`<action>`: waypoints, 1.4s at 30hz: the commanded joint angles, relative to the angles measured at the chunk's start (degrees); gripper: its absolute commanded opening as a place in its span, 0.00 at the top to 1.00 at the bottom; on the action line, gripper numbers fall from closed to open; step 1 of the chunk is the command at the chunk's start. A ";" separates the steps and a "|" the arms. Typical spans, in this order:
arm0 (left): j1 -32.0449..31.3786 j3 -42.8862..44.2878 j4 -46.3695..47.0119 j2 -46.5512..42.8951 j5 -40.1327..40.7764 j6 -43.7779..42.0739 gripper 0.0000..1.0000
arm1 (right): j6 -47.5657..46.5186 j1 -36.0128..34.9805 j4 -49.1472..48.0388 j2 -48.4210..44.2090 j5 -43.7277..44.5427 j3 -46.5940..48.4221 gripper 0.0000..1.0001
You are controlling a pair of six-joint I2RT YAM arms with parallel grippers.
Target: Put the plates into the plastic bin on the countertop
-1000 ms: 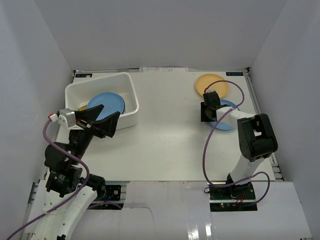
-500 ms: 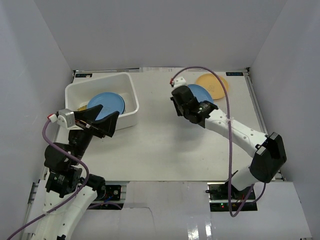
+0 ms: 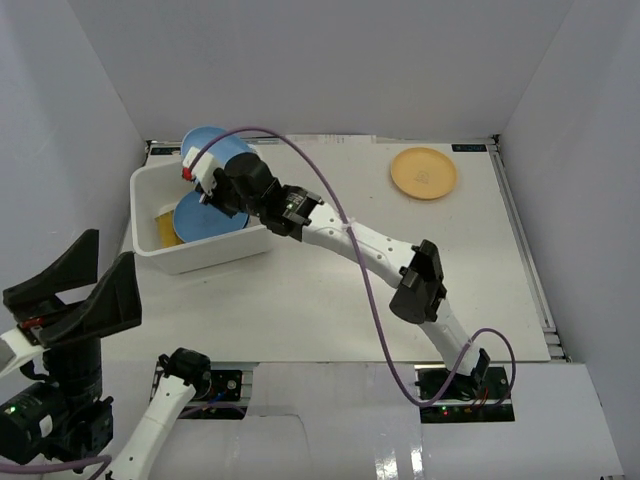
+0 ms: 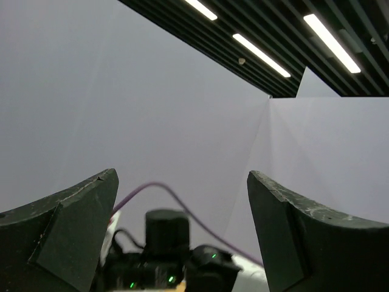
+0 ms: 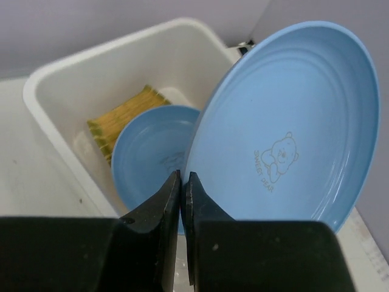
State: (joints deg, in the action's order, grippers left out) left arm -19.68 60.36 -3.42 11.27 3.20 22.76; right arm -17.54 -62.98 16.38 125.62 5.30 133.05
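My right gripper point(image 3: 213, 180) is shut on the rim of a blue plate point(image 3: 212, 148) and holds it tilted on edge above the far side of the white plastic bin point(image 3: 255, 238). In the right wrist view the jaws point(image 5: 183, 179) pinch this plate's point(image 5: 285, 121) lower edge. A second blue plate point(image 5: 152, 158) leans inside the bin point(image 5: 91, 58) beside a yellow woven mat point(image 5: 118, 118); both also show from above, the blue one point(image 3: 205, 218) and the yellow one point(image 3: 165, 228). An orange-tan plate point(image 3: 423, 172) lies on the countertop point(image 3: 330, 290) at the far right. My left gripper point(image 3: 112, 247) is open and empty, raised at the near left.
White walls enclose the countertop on three sides. The right arm point(image 3: 360, 245) stretches diagonally across the middle. The left wrist view shows only its open fingers point(image 4: 73, 225), the walls, ceiling lights and the right arm's dark body point(image 4: 164, 261).
My right arm has swung left from the table's right side to above the bin, carrying the blue plate. My left arm has pulled back from the bin and lifted towards the near left.
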 commanded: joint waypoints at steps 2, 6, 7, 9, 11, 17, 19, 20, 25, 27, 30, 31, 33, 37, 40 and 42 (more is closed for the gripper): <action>0.08 0.29 -2.03 0.08 2.24 -1.05 0.02 | -7.24 -2.05 -7.50 3.92 -7.59 -4.02 0.92; 0.08 -0.94 -2.03 -0.02 2.60 -1.14 0.02 | -8.38 -2.50 -8.65 10.07 -5.66 0.18 0.92; 0.00 -0.94 -2.64 0.24 2.25 -1.06 0.02 | -8.56 -2.67 -8.82 11.82 -5.39 0.80 0.87; 0.08 -0.94 -3.08 0.95 1.90 -1.14 0.02 | -9.70 -2.94 -11.62 12.19 -1.18 -0.24 0.64; 0.00 -1.73 -2.82 1.56 1.46 -0.79 0.02 | -9.10 -3.11 -14.52 11.32 -0.38 -1.04 0.28; -0.01 -4.98 -1.06 3.84 1.10 0.26 0.02 | -1.64 -0.13 -26.02 -2.90 -0.28 -15.59 0.23; 0.08 -5.77 -1.50 4.55 1.19 -0.17 0.02 | 2.67 3.72 -33.06 -10.96 -0.73 -28.29 0.32; 0.08 -6.65 -1.68 4.90 1.19 -0.35 0.02 | 3.99 5.22 -34.21 -13.36 -0.03 -32.03 0.35; 0.08 -10.52 -2.73 5.34 0.75 -1.06 0.02 | 5.69 19.70 -31.35 -21.73 5.32 -48.92 0.49; 0.00 -12.88 -2.47 5.52 0.75 -0.97 0.02 | 4.01 23.76 -27.13 -21.13 9.28 -51.05 0.42; -0.01 -14.74 -1.41 7.18 -0.65 -0.44 0.02 | 2.16 31.06 -21.41 -17.70 11.05 -51.49 0.29; 0.08 -15.00 -1.59 7.71 -2.05 -0.53 0.02 | 2.16 34.21 -20.17 -15.60 11.40 -51.14 0.25; 0.08 -14.83 -2.11 8.77 -2.93 -0.70 0.02 | 2.86 37.04 -18.32 -13.57 11.32 -50.44 0.21; 0.52 -15.18 -1.94 9.56 -3.11 -0.62 0.02 | 5.23 43.46 -13.23 -5.68 7.10 -46.49 0.25; 1.31 -15.36 -1.68 10.35 -3.11 -0.53 0.02 | 4.36 44.35 -12.78 -1.44 7.79 -44.73 0.32; 1.84 -15.53 -1.59 11.14 -5.39 -0.53 0.02 | 4.09 44.43 -10.06 0.84 12.27 -41.05 0.34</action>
State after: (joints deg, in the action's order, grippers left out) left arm -18.68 45.04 -5.52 21.06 0.43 22.50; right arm -13.19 -17.93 1.45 124.29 14.76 87.46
